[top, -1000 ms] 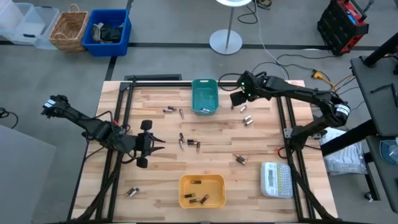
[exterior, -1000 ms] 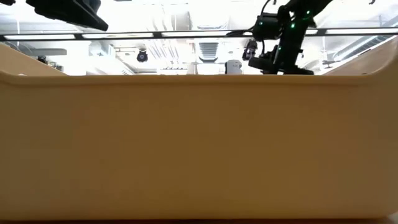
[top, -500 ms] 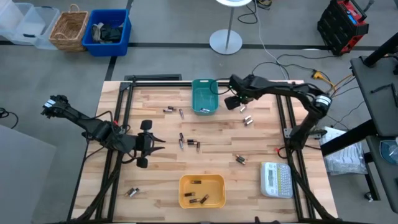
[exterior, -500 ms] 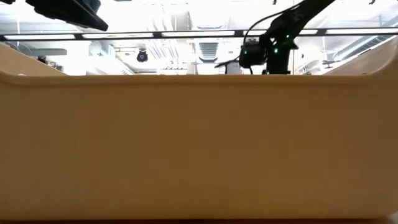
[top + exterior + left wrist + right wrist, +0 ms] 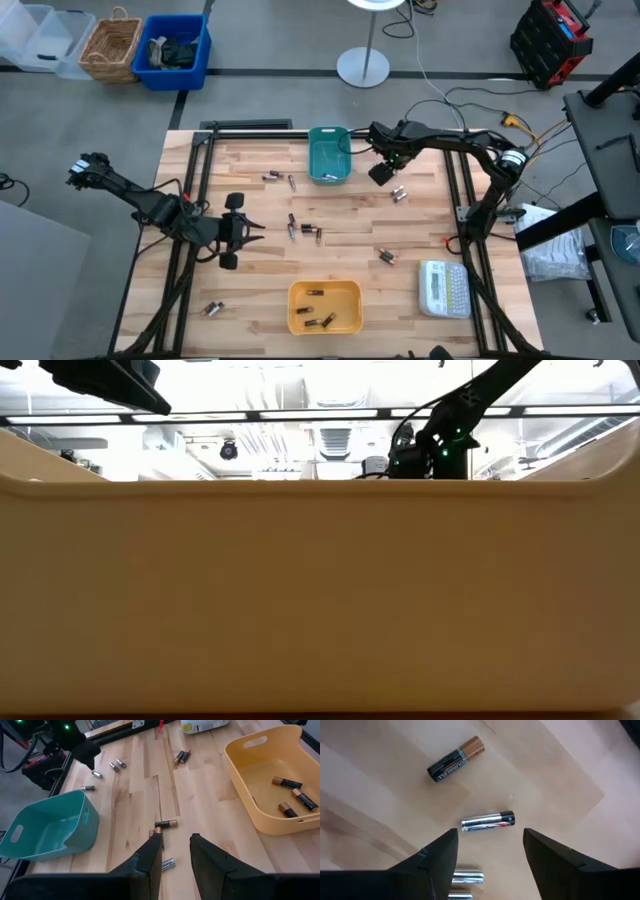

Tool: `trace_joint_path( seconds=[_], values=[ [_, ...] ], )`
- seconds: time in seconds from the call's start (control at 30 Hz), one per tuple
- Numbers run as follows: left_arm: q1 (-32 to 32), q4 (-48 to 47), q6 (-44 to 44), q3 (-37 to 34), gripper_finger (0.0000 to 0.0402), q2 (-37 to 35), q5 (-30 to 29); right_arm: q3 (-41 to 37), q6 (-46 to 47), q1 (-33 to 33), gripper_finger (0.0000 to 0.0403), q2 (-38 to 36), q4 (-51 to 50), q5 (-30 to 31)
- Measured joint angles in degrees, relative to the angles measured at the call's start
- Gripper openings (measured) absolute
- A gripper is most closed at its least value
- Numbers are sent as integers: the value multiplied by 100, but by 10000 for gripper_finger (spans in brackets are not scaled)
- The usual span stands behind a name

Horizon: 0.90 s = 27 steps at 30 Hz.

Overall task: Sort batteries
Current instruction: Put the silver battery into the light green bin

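Note:
Batteries lie scattered on the wooden table. My right gripper hovers open just right of the teal bin, pointing down. In its wrist view the gripper has a silver battery lying on the wood between and below its fingers, untouched, with a black-and-copper battery beyond and two silver ones nearer. My left gripper waits open at the table's left-middle; in its wrist view the gripper faces a black-and-copper battery.
A yellow bin with four batteries stands at the near edge; its wall fills the low view. A white label maker lies near right. Loose batteries lie at mid-table, left of the teal bin and near left.
My right gripper has come down and moved a little toward the table's near edge, to the batteries right of the teal bin, and has turned somewhat on the way. No battery has moved.

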Motion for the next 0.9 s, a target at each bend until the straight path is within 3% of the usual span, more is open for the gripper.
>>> trace_joint_path(
  seconds=[0.53, 0.9],
  values=[
    [0, 2, -1, -9, 81, 0, 0, -260, -430, -190, 317, 0, 387, -6],
    [0, 1, -15, -9, 81, 0, 2, -649, -472, -190, 326, 0, 676, -172]
  ],
)
